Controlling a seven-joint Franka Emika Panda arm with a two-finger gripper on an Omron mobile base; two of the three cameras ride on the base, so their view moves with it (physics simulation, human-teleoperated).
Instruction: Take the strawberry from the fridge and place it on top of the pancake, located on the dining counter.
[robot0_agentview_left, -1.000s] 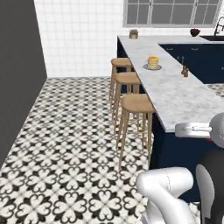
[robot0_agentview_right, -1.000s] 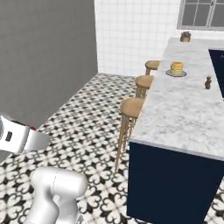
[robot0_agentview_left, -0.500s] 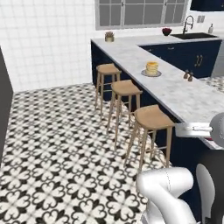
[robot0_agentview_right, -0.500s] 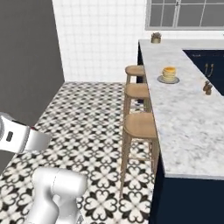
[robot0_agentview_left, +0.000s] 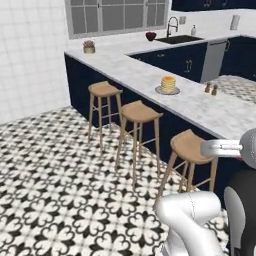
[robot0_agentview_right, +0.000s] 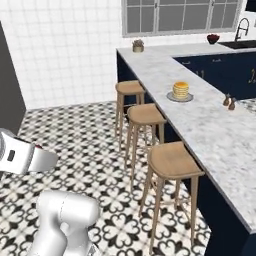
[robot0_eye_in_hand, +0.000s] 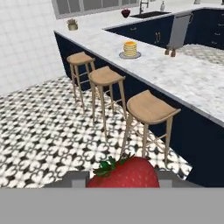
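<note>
Both base views sit back on the patterned floor and look forward and down, the left base view facing the stool side of the dining counter (robot0_agentview_left: 150, 80) and the right base view running more along its length. The hand view rides lower and closer to the stools (robot0_eye_in_hand: 148, 107). All three share the pancake (robot0_agentview_right: 180, 90), set near the counter's stool-side edge.

Glossy white arm (robot0_agentview_right: 62, 220), dark joints

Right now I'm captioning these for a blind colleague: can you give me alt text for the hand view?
A red strawberry with green leaves sits large at the bottom edge, at the claw. Beyond it, three wooden stools line a marble dining counter over patterned black-and-white floor tiles. A pancake stack on a grey plate sits on the counter further back.
</note>
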